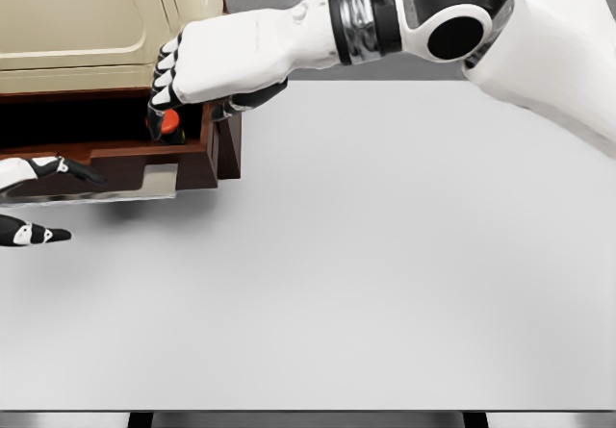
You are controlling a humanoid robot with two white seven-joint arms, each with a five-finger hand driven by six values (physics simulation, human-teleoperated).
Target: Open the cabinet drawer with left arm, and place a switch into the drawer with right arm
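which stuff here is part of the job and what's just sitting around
Part of the job:
cabinet
drawer, open
switch, in the drawer
right hand
left hand

Just there:
table

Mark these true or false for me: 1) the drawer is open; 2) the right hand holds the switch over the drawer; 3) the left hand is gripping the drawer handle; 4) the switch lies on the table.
1) True: the drawer of the cabinet stands pulled out.
2) False: the right hand has let go of the switch, which stands in the drawer with its red part showing.
3) False: the left hand is at the picture's left edge, fingers spread, holding nothing.
4) False: the switch is in the drawer, not on the table.
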